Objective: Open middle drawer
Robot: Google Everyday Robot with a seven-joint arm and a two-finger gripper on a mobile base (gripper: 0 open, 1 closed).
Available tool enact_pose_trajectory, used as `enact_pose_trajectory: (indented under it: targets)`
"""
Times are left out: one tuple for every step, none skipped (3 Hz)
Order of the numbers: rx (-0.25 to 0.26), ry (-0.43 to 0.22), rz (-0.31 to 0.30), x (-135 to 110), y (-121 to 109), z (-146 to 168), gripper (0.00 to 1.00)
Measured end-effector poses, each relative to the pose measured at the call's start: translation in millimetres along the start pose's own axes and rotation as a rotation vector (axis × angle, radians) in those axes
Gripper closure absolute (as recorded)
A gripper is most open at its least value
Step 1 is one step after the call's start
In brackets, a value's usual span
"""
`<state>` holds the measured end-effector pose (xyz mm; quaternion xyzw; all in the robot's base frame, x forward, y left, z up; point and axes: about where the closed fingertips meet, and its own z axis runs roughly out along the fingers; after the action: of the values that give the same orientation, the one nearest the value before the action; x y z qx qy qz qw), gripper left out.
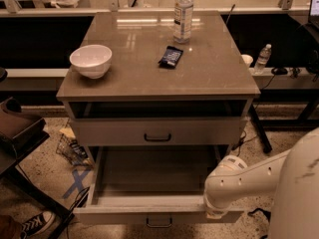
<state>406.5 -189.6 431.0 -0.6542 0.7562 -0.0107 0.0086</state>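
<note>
The middle drawer [149,203] is pulled far out of the grey-beige cabinet, showing a pale bare interior. Its front panel faces me with a small dark bar handle [159,222] at centre. My white arm [239,180] comes in from the lower right. The gripper [215,213] at its end sits against the right part of the drawer's front rim, well right of the handle and mostly covered by the wrist.
Above the open drawer is a shut drawer front with a dark handle [157,137]. On the cabinet top [134,59] stand a white bowl [90,59], a dark snack packet [171,56] and a water bottle [183,13]. A dark chair [20,133] and a shoe [35,223] are at left.
</note>
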Motion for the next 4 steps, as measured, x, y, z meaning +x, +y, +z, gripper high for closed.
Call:
enact_pose_trajectory:
  targets:
    - [-0.002, 0.001, 0.000, 0.4, 0.8, 0.5, 0.04]
    - [-0.002, 0.001, 0.000, 0.5, 1.1, 0.7, 0.00]
    - [-0.002, 0.001, 0.000, 0.5, 1.1, 0.7, 0.00]
    - [0.045, 0.036, 0.014, 4.9, -7.8, -40.5, 0.02]
